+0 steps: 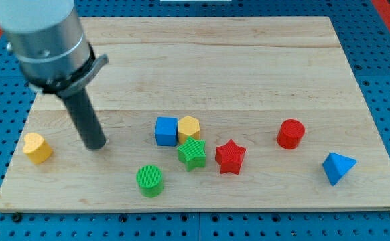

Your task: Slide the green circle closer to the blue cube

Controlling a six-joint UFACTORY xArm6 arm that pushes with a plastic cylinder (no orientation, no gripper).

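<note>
The green circle (150, 180) lies near the view's bottom, left of centre. The blue cube (165, 130) stands above and slightly right of it, a short gap apart, touching a yellow hexagon (189, 128) on its right. My tip (96, 145) rests on the board to the left of both, about level with the blue cube's lower edge and above-left of the green circle. It touches no block.
A green star (192, 153) sits below the yellow hexagon, a red star (230, 157) to its right. A red cylinder (291, 133) and a blue triangle (337, 167) lie at the right. A yellow block (37, 147) lies near the wooden board's (248, 60) left edge.
</note>
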